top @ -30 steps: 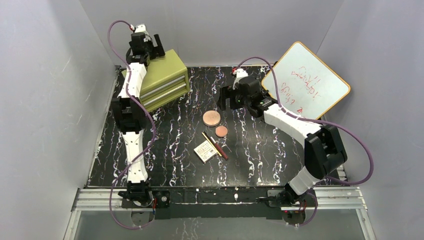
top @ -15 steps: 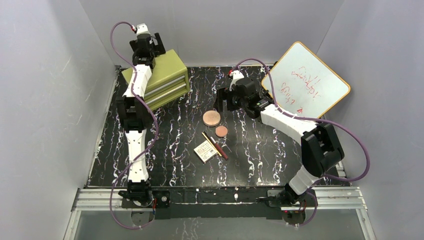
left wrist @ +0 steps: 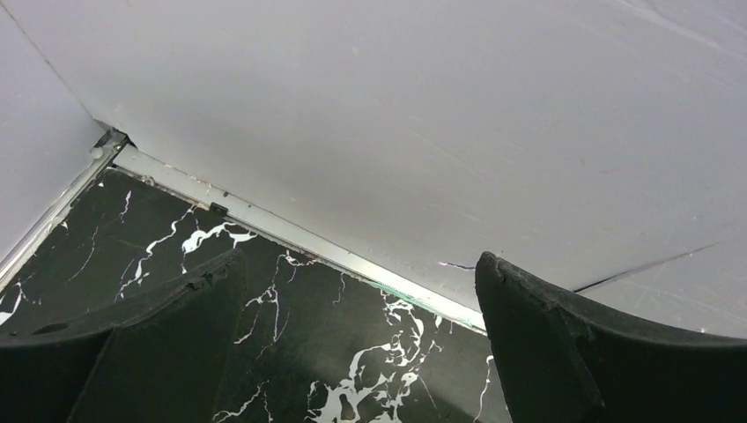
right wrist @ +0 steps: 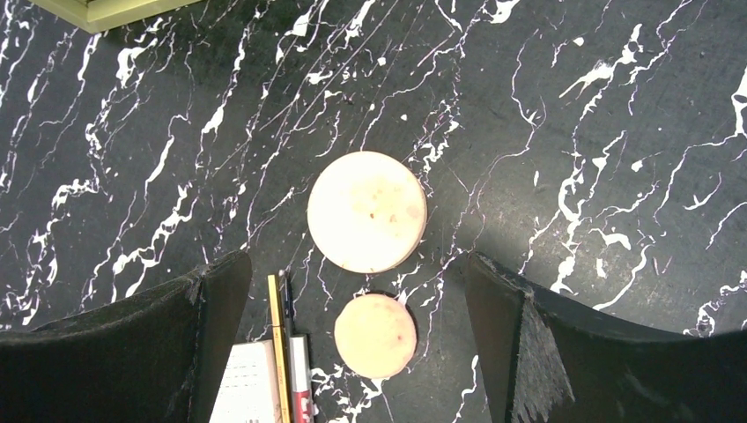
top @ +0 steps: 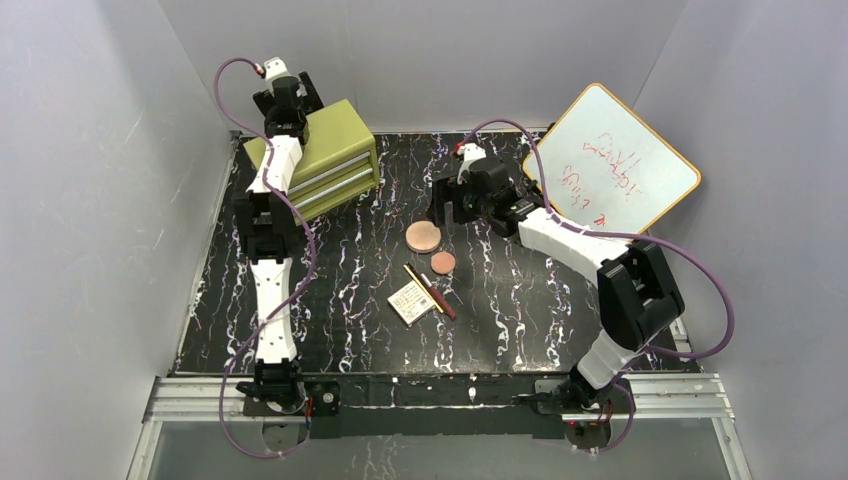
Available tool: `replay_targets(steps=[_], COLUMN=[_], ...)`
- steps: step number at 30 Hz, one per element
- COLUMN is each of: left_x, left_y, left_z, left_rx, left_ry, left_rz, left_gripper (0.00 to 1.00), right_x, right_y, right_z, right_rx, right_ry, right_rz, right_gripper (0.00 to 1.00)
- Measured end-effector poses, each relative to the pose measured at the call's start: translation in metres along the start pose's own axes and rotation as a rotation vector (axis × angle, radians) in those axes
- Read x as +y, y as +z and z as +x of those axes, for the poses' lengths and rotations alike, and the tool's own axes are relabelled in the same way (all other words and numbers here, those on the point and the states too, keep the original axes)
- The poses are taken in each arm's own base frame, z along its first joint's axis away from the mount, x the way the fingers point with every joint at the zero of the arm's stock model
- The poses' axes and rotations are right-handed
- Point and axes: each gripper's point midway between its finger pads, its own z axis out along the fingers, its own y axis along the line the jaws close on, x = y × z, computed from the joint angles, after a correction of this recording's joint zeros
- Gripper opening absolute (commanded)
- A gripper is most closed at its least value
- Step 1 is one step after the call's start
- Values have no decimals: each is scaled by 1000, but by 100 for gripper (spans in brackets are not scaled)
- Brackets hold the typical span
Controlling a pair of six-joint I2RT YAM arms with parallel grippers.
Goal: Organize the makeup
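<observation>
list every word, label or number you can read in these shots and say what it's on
whiteboard: red handwritten marks, too scrawled and small to read.
cream palette: printed pattern, too small to read.
dark red pencil: pale marks at the frame's bottom edge, cut off and unreadable.
Nothing else shows any text, so nothing can be quoted.

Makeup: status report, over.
Left gripper open, empty, by the back wall. Right gripper open, hovering over the larger disc. Smaller disc, palette, gold pencil, red pencil alongside. Nothing blocking.
</observation>
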Motion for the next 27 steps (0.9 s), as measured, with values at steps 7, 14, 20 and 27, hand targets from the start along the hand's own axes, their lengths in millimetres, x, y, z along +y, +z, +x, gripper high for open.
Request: replay_targets(steps=[7, 14, 20, 27], left_x=[3, 13, 24, 32], left_y=[-6, -32, -59, -92], left_z=[3, 13, 24, 38], left_rx=[0, 42, 96, 146], left_ry=[1, -12, -29, -72], left_rz=[0, -11, -30, -53], left_gripper=[99, 100, 99, 99], right_x=[-3, 0, 10, 37], right_y=[10, 12, 15, 33], right_z=[12, 15, 10, 11], right_rx=[33, 42, 20, 9], right_ry=[4, 7, 23, 144], right_rz=[3, -12, -56, -202], right_gripper=[99, 99, 99, 99])
